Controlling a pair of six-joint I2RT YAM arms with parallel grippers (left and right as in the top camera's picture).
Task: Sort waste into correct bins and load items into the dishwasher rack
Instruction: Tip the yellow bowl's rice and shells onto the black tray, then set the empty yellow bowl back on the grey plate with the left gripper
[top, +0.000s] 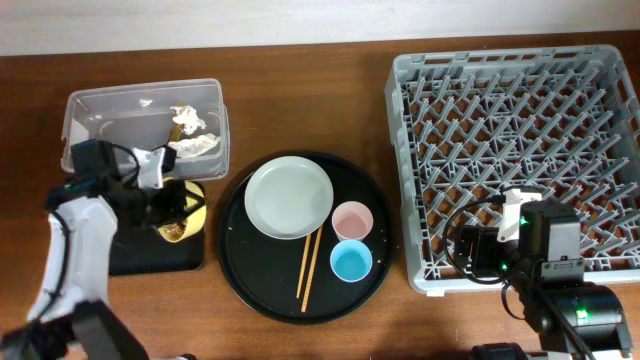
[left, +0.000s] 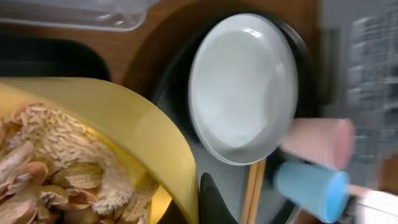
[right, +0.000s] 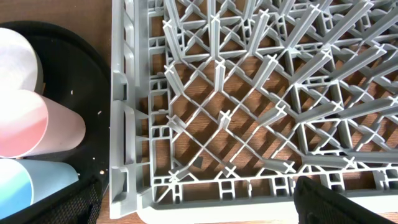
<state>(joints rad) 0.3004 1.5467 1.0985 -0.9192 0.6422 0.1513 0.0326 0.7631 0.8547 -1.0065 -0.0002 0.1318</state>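
Passage is being left between round tray and dishwasher rack; black bin is being overhung by yellow bowl.

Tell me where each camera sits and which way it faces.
Overhead: fixed above the table, looking down on the dishwasher rack and round black tray; left arm and right arm show below.
Left wrist: on the left arm over the yellow bowl, facing the plate; two dark fingers show.
Right wrist: on the right arm over the rack's corner, looking down into its grid; its fingers at both bottom corners.
Shared: both wrist views show pink cup and blue cup.
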